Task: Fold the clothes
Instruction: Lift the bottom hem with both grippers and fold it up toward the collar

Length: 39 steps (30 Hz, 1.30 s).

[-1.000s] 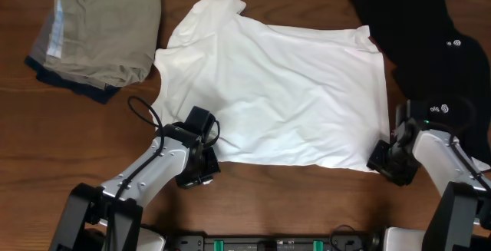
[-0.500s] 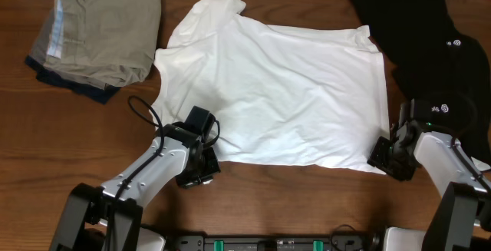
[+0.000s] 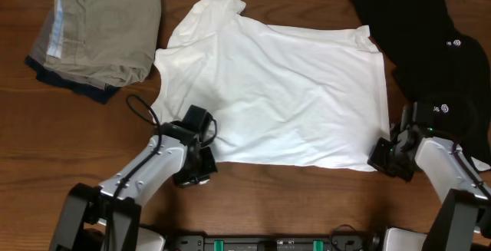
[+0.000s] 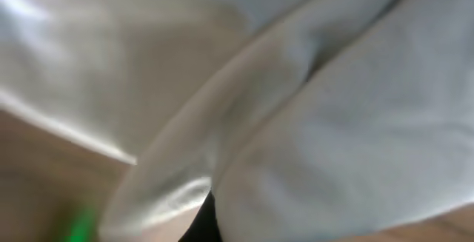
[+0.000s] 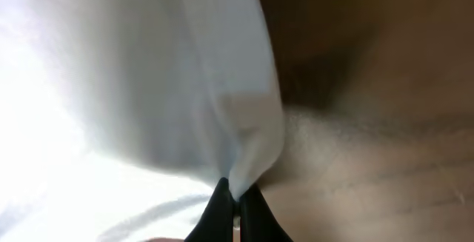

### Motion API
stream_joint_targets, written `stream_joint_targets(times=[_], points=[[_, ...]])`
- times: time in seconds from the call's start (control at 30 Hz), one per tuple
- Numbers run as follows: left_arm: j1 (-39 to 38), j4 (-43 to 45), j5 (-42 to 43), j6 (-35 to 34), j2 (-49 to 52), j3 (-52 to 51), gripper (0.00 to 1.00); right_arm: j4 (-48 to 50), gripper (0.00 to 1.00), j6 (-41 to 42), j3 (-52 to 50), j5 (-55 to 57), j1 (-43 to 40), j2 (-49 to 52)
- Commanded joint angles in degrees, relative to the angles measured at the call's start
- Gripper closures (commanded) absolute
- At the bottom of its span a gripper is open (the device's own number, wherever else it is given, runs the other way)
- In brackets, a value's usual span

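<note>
Since a fold likely calls for lifting both near corners together, the left claw [image 3: 201,161] is clamped on one near corner of the white T-shirt [image 3: 284,90] and the right claw [image 3: 381,156] nips the other, while the shirt lies spread flat on the surface [image 3: 46,143].

Overhead looked straight down at the brown wooden table [image 3: 77,151]; both wrist cameras sat almost against the hem of the white cotton T-shirt [image 3: 284,90], at seven and four o'clock.

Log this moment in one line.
left gripper: shut on white T-shirt, near edge | right gripper: shut on its near corner | state: spread flat, no fold yet
</note>
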Motion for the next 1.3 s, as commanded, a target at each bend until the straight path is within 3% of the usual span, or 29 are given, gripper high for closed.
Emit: stream_joint_targets(times=[0.0,0.23,0.63,0.83,1.27], points=[[3.67,-2.86,-1.97,5.99,-1.16,4.02,0.94,-3.82,0.99,-4.83,3.98,-1.29,-2.78,0.68],[10.01,-11.21,-1.92,13.46,-4.98,11.02,0.94,-14.08,0.99,-7.19,11.8,-1.99,-6.12,0.28],[9.07,-19.15,-2.08,16.41,-14.34,16.92,0.94,-20.98,0.99,-6.91,13.64,-6.58,-6.14,-11.61],[7.43,-10.71,-7.41,16.81,-13.31,17.25,0.94,-16.85,0.99,-6.71,13.62,-6.84,-6.14,-11.41],[7.37,15.5,-9.7,21.09,-4.5,17.25,0.94,-3.26,0.99,-6.69,13.62,-7.89,-6.03,-5.46]])
